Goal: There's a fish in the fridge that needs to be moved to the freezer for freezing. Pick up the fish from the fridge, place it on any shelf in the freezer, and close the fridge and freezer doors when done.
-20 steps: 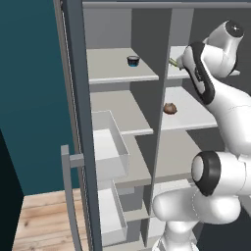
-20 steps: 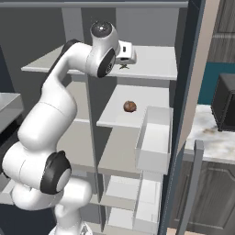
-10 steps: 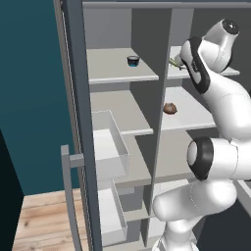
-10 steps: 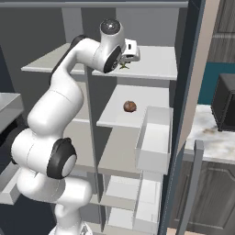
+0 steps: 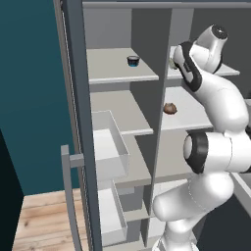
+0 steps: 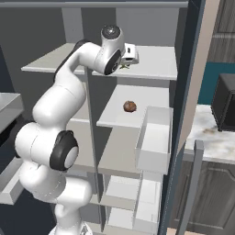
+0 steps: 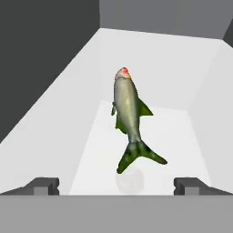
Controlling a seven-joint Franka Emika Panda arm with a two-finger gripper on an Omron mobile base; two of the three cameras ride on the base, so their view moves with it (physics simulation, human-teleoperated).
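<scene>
The claw (image 7: 116, 186) is held released, its tips spread to either side of the fish (image 7: 130, 117), which lies on the fridge's (image 6: 158, 62) top shelf with its tail toward the claw at 6 o'clock and its head at 12 o'clock; such a spread is judged to suit a grasp across the body. Compared with a second earlier, the arm is seen reaching further in toward that shelf.

Both base views look forward and down at the open fridge (image 5: 147, 98) shelves; the hand view looks closely along one.
</scene>
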